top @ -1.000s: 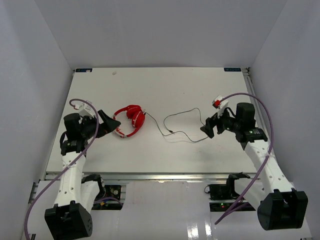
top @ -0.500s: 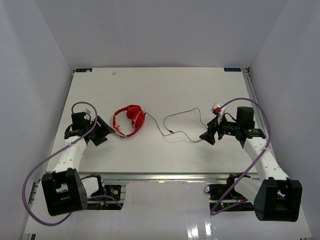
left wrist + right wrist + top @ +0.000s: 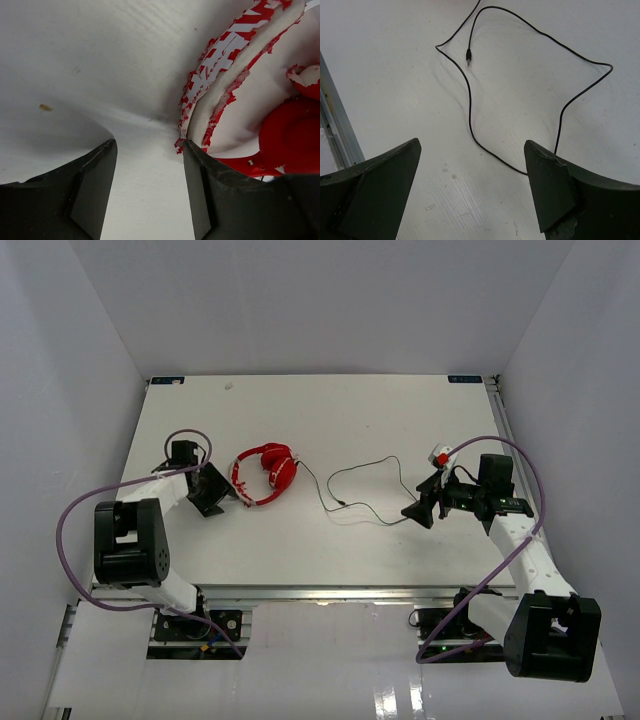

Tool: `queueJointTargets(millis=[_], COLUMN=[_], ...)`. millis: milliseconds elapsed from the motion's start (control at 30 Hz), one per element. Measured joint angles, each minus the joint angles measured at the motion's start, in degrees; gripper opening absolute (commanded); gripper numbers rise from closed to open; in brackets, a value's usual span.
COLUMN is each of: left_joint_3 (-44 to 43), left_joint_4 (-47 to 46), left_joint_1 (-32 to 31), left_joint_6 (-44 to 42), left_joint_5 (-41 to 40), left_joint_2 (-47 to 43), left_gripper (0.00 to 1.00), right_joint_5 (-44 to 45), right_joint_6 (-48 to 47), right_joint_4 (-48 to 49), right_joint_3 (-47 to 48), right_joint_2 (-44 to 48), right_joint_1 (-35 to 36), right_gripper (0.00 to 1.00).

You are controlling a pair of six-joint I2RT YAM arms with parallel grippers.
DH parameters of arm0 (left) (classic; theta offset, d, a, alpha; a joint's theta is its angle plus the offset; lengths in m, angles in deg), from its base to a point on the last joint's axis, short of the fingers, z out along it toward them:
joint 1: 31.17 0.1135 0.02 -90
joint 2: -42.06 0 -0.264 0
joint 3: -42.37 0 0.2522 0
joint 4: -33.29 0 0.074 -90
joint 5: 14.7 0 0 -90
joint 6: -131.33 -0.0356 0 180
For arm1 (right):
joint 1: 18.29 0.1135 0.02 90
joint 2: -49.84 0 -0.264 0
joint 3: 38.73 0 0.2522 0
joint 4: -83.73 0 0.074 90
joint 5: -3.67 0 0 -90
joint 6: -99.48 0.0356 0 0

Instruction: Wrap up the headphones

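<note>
The red headphones lie on the white table, left of centre. Their thin black cord runs right in loops. My left gripper is open, low on the table just left of the headband. In the left wrist view its right finger touches the end of the red-and-white headband; nothing lies between the jaws. My right gripper is open, well above the cord's right loop. In the right wrist view the cord and its plug lie ahead of the jaws.
The table's near edge has a metal rail; it shows at the left of the right wrist view. White walls close in the left, back and right sides. Purple arm cables loop beside each arm.
My left gripper has swung right and down to the headband's end, and the headphones have shifted slightly right. My right gripper has dropped a little toward the cord's loop.
</note>
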Motion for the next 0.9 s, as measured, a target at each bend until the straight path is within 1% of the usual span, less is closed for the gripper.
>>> queueJointTargets(millis=[200, 267, 400, 567, 733, 833, 900], left_joint_3=[-1.2, -1.3, -1.3, -1.8, -6.6, -7.5, -7.5], left_joint_4=[-1.2, -1.3, -1.9, -5.1, -6.6, -7.3, -7.2], left_joint_1=[-1.9, -1.9, -1.9, -1.9, -1.9, -2.0, -2.0], left_joint_6=[1.1, 1.1, 0.0, -2.5, -4.4, -5.2, -5.6], left_joint_5=[-0.7, -0.6, 0.7, 3.9, 6.1, 6.6, 6.4], left_joint_2=[1.3, 1.3, 0.3, -1.3, 3.5, 5.4, 5.5], left_gripper=[0.56, 0.56, 0.57, 0.61, 0.6, 0.52, 0.49], right_joint_5=[-0.4, -0.4, -0.4, -0.4, -0.5, -0.5, -0.5], right_joint_6=[-0.2, -0.2, -0.2, -0.3, -0.4, -0.4, -0.4], right_joint_4=[0.0, 0.0, 0.0, 0.0, 0.0, 0.0, 0.0], right_joint_3=[0.0, 0.0, 0.0, 0.0, 0.0, 0.0, -0.1], right_joint_2=[0.0, 0.0, 0.0, -0.4, -0.5, -0.5, -0.5], right_joint_1=[-0.1, -0.1, -0.1, -0.2, -0.4, -0.7, -0.8], right_gripper=[0.9, 0.9, 0.9, 0.9, 0.9, 0.9, 0.9])
